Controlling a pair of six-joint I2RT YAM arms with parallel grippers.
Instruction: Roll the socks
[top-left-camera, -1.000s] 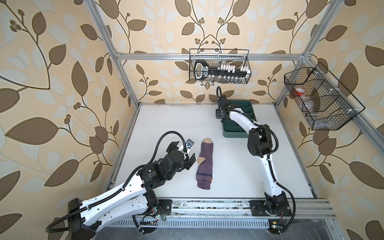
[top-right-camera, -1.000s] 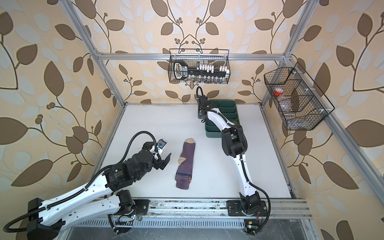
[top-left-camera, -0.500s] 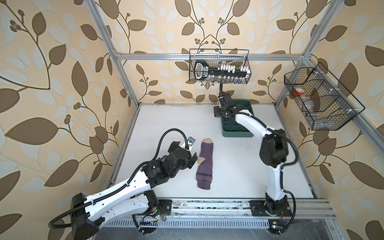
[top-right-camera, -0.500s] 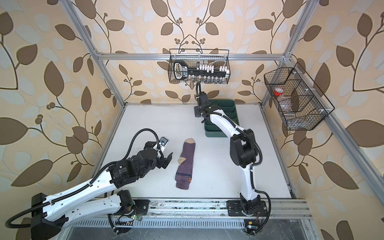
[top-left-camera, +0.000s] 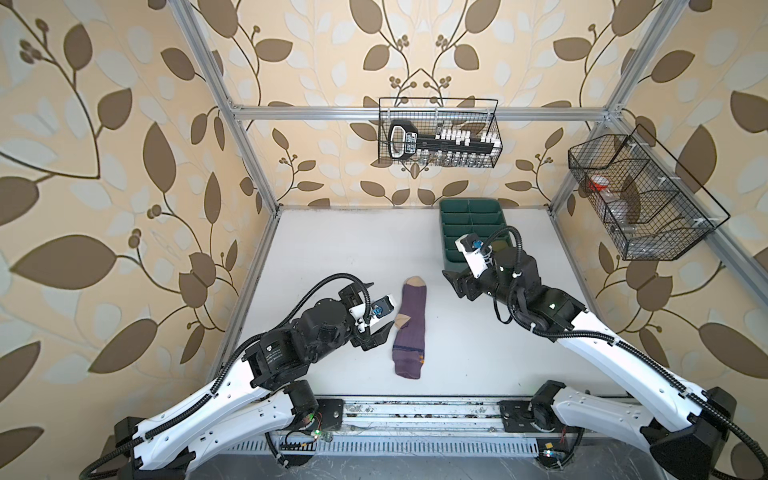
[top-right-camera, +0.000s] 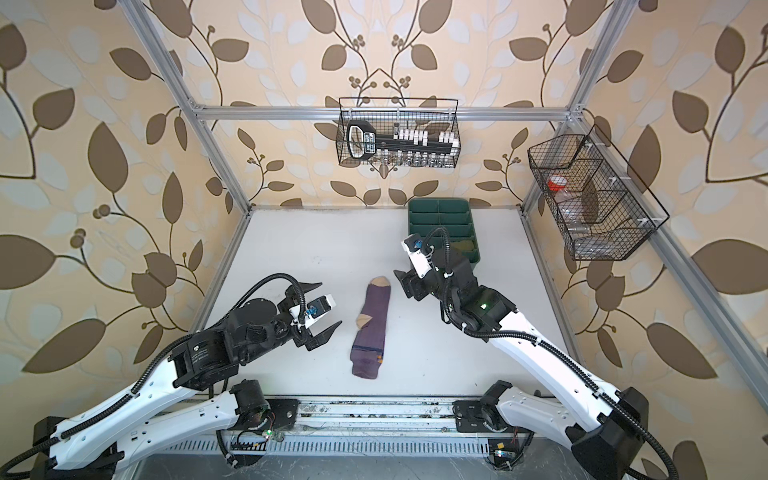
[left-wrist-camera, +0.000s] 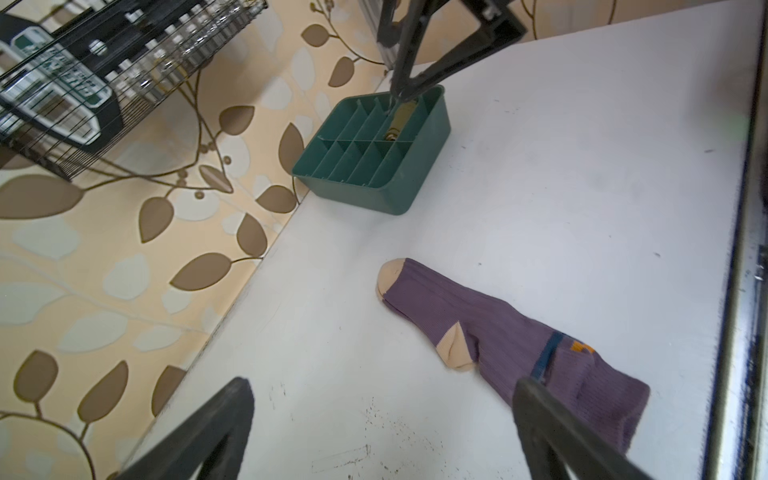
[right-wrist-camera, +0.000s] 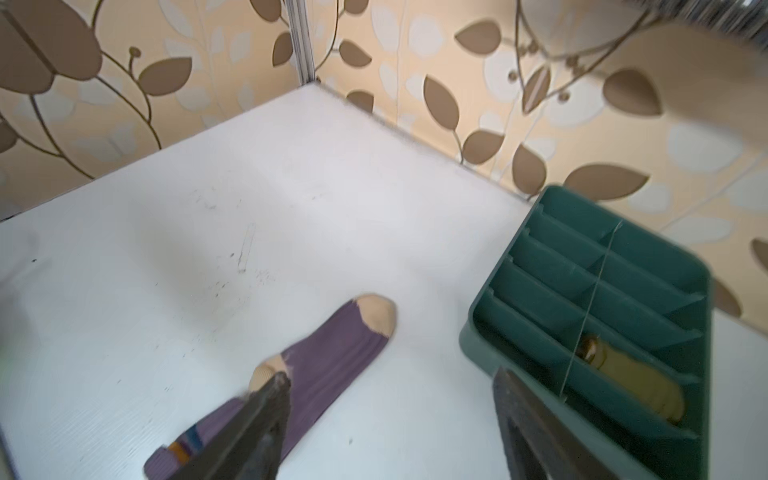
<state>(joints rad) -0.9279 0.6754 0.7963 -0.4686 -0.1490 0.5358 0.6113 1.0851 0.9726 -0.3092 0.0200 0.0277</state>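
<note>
Hovering just left of the purple sock (top-left-camera: 409, 328), the left gripper (top-left-camera: 381, 305) holds its jaws spread wide and empty above the white table (top-left-camera: 332, 249). The sock lies flat and full length at mid-table, beige toe toward the back wall and striped cuff toward the front rail, touched by neither arm. To its right, the right gripper (right-wrist-camera: 390, 386) hangs near the toe end, jaws apart with nothing between them. Behind it, the dark green tray (top-left-camera: 469, 203) stands against the back wall, the olive sock (right-wrist-camera: 640, 382) tucked as a roll in a near compartment on its right side. The purple sock looks light, soft and limp, likely to bunch or slide on the smooth surface. A pinch at the toe edge, with the cuff pinned by the other arm, seems the surest place to begin rolling.
</note>
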